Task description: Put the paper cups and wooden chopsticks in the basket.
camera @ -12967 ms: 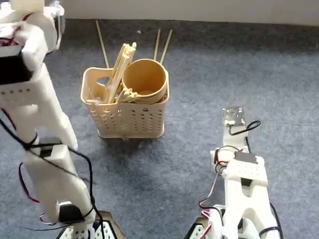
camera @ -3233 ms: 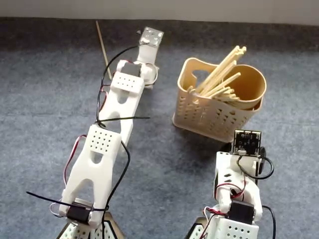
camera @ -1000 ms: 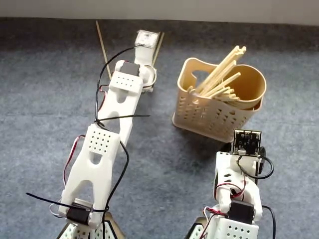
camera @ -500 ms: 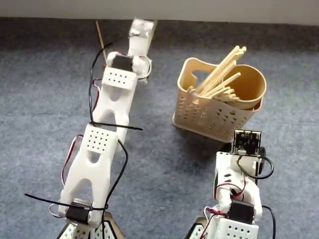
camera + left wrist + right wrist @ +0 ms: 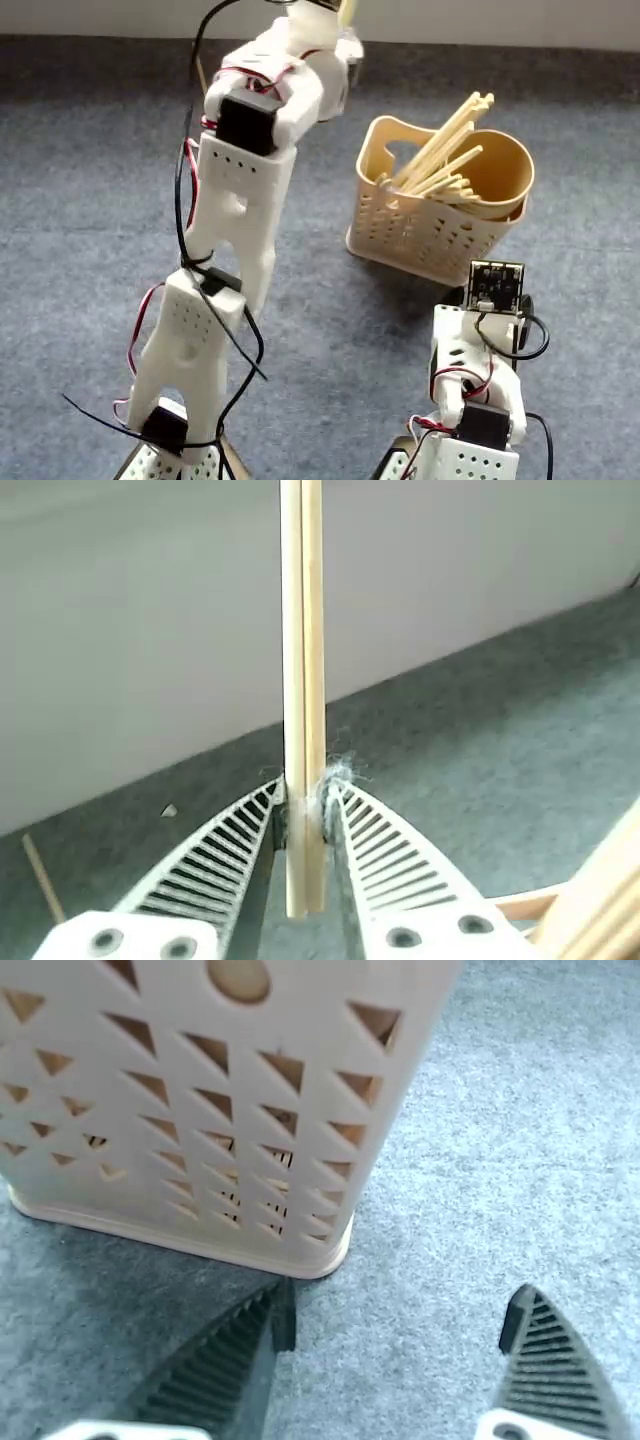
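High view: basket [image 5: 400,235] stands right of bench centre, with paper cups [image 5: 500,175] nested inside. Right pincer [image 5: 395,1325] is wide open and empty, just beside the basket base. Left pincer [image 5: 303,800] is clamped on two wooden chopsticks [image 5: 303,630], held high near the far edge. Risk: the low grip may let them pivot or slip, snagging stored chopsticks [image 5: 440,150].

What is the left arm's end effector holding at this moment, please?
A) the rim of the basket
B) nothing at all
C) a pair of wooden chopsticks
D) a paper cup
C: in the left wrist view the left end effector is closed on a pair of wooden chopsticks that stick out past its tips.
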Robot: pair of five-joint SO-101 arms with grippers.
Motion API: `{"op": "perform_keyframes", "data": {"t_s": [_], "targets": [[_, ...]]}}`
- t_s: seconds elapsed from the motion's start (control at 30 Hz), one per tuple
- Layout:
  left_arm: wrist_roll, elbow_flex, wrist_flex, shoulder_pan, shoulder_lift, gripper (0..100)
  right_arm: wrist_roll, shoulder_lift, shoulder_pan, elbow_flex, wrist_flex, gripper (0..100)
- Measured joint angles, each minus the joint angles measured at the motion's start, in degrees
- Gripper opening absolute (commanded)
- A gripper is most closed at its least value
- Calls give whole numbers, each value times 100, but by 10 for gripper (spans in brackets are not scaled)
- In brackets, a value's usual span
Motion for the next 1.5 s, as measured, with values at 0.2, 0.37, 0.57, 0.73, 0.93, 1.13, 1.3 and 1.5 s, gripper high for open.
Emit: {"op": "perform_keyframes", "data": {"t_s": [0.2,0.37,0.57,0.73,0.93,1.13,1.3,1.5], "targets": [[-26,0,-325,870,-967,5,0,0,0,0,0,321],[-958,-9,-44,1635,-2022,5,0,0,0,0,0,321],[-2004,-44,976,2760,-3569,5,0,0,0,0,0,321],[-1978,-79,1732,2585,-4193,5,0,0,0,0,0,321],[-1310,-88,1908,1626,-3754,4,0,0,-18,0,0,321],[-1248,-79,2040,1451,-4316,4,0,0,-18,0,0,321],[-1275,308,2119,703,-5846,4,0,0,-18,0,0,321],[-1301,3508,2084,-62,-8246,5,0,0,-18,0,0,321]]}}
